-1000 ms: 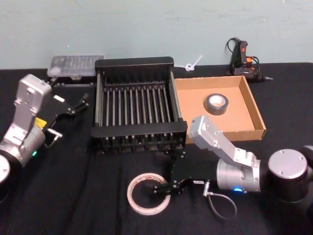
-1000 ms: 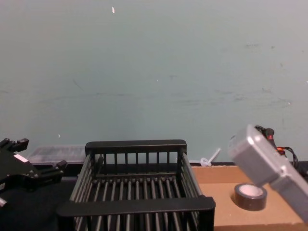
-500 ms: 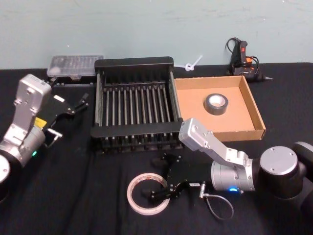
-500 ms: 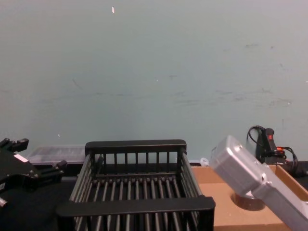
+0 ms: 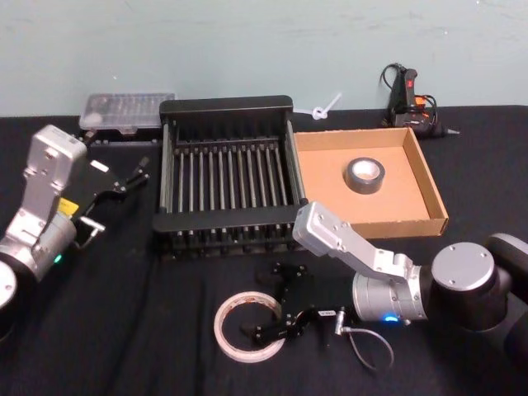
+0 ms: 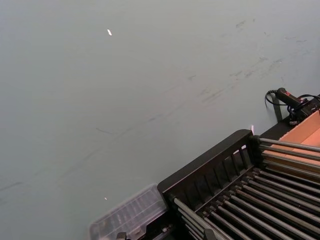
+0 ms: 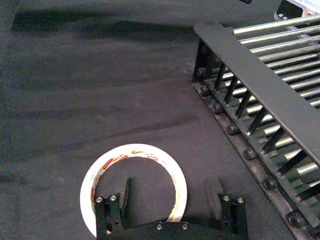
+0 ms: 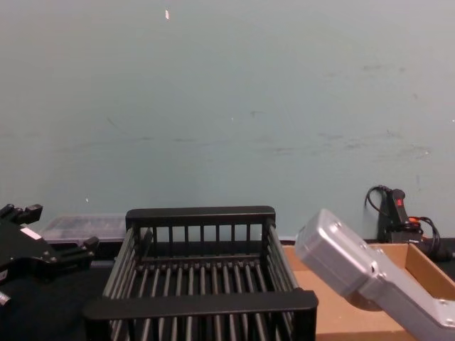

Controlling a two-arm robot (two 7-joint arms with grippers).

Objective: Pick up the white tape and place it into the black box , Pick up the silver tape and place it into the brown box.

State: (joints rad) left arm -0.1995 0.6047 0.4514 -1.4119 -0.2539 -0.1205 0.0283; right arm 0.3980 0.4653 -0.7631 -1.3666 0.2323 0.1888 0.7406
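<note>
Along the far edge of the table (image 5: 99, 330) you have a clear plastic case (image 5: 128, 110) towards the left corner, a white zip tie (image 5: 323, 108) behind the middle, and a black glue gun (image 5: 410, 97) with its cord towards the right. None of them lies between the right end effector (image 5: 285, 307) and the containers; only the near rim of the black box (image 5: 227, 177) rises between it and the crate's floor.

The black box sits mid-table with nothing on its ribbed bottom. The brown box (image 5: 417, 177) stands just beside it on the right, their walls close together, and the silver tape (image 5: 365, 174) lies flat inside it.

The white tape (image 5: 245, 327) lies flat on the cloth near the front edge, in front of the black box. Your right end effector is down over it with the fingers spread wide: in the right wrist view one finger (image 7: 122, 192) stands inside the centre hole and the other outside the ring, neither pressed against the tape, so it grips nothing.

Your left end effector (image 5: 124, 175) hangs near the left edge, beside the black box, fingers parted and holding nothing.
</note>
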